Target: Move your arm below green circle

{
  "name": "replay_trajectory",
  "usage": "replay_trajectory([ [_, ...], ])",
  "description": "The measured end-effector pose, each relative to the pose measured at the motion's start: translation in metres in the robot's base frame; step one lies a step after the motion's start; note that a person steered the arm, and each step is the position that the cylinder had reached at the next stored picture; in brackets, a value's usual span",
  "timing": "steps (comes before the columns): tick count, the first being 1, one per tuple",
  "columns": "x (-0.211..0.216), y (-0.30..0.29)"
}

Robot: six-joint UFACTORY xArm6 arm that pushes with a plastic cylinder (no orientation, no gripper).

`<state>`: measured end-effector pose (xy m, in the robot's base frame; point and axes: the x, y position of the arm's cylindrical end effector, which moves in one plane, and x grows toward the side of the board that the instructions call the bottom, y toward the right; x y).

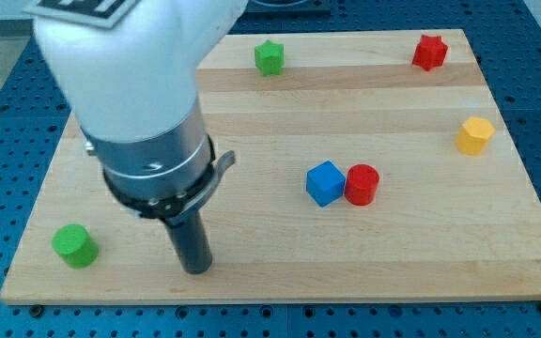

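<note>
Resting on the wooden board [252, 103], my tip [196, 269], a bare rod grasping nothing, is seen right of the green circle [74, 245], well apart. Near that circle lie the board's left and bottom edges; the blue cube [325, 183] touching the red cylinder [362, 184] stands further right.

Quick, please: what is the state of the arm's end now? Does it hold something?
No gripper: my tip holds nothing, touches no block, right of the green circle.

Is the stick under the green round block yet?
Not yet. My tip is down on the wooden board, to the view's right of the green round block and apart from it. It sits only slightly lower in the view. Left: slide toward the view's left, ending beneath that block near the board's bottom edge.
</note>
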<state>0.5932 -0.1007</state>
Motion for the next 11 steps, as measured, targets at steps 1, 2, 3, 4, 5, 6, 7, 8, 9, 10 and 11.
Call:
replay_trajectory([
  [1, 0.012, -0.014],
  [2, 0.022, -0.028],
  [3, 0.025, -0.038],
  [4, 0.025, -0.048],
  [5, 0.026, -0.058],
  [6, 0.025, -0.067],
  [7, 0.025, -0.075],
  [8, 0.025, -0.081],
  [9, 0.025, -0.092],
  [10, 0.025, -0.106],
  [11, 0.025, -0.128],
])
